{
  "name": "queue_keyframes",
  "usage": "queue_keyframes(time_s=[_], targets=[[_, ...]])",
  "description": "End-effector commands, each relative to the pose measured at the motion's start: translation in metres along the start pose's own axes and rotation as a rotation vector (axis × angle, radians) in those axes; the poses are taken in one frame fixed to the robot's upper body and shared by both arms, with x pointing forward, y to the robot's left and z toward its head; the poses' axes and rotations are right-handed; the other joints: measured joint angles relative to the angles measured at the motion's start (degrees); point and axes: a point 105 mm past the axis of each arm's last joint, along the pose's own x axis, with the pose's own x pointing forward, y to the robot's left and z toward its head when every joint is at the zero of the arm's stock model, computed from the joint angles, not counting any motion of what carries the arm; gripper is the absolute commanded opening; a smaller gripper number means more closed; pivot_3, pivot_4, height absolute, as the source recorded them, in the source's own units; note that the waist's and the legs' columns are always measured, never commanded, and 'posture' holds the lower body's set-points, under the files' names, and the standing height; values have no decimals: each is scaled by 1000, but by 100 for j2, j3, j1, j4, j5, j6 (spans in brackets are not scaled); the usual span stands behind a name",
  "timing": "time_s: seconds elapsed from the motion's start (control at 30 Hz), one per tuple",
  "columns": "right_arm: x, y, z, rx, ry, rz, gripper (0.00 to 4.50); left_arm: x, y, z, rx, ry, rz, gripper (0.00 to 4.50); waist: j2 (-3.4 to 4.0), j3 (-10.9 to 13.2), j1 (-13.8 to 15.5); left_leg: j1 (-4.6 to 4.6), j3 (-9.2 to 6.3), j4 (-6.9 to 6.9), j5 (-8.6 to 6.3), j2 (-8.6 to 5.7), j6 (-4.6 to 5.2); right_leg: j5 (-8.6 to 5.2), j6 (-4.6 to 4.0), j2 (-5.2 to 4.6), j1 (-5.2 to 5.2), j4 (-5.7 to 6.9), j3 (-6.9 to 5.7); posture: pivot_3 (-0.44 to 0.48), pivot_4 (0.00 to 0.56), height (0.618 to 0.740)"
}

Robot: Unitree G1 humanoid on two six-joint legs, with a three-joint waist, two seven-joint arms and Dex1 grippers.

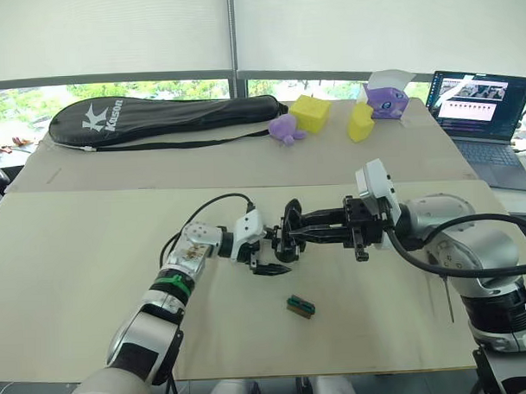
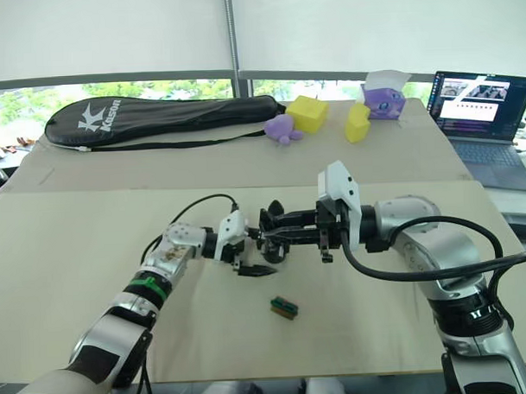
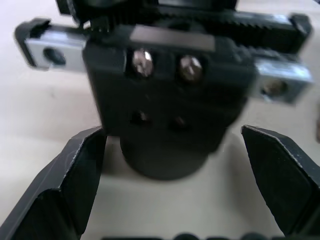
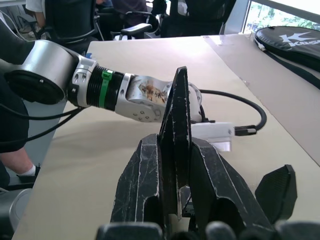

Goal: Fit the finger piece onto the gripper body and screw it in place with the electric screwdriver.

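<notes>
My right gripper (image 2: 277, 234) pinches the small black tapered plastic finger piece (image 4: 176, 130) beside the stubby black gripper body (image 3: 160, 100), which sits between my spread left fingers (image 3: 65, 180) above the worktop (image 1: 76, 281); fitting unfinished, screwing not begun.

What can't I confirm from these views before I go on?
- Head views: whether the finger piece meets the gripper body; the right gripper and its fingers mask the joint.
- Left wrist view: the gripper body's two lower holes are blurred, so screws cannot be told; its top is cut off by the edge.
- Head views: the green-and-brown block is too small to identify.
</notes>
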Motion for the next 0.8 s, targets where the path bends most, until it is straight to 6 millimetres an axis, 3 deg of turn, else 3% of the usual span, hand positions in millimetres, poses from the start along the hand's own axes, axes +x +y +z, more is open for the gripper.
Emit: queue_keyframes(time_s=[0.03,0.13,0.23,0.33,0.8], targets=[[-2,5,9,-41,-22,4,362,-1,9,9,38,-20,40,4500,0,0,-1,0,0,0,0,0,0,0,0,0,0,0,0,0,150,740],[-3,5,7,-40,-23,-1,362,-2,7,8,28,-30,32,4500,0,0,-3,1,0,-1,0,1,0,0,0,1,0,0,0,0,150,740],[-2,2,5,-48,-30,-6,362,-2,2,5,40,-22,10,3601,0,0,-4,1,0,-1,0,1,0,0,0,1,-1,0,0,0,150,740],[1,-4,0,-55,-34,-11,362,0,-1,1,53,-4,-9,2294,-1,0,-7,2,0,-1,0,1,0,0,0,1,2,-1,0,0,150,740],[20,-19,-19,-67,-62,7,361,3,1,0,62,3,3,2295,0,-1,5,8,0,0,0,0,1,0,0,1,6,0,-2,0,150,740]])
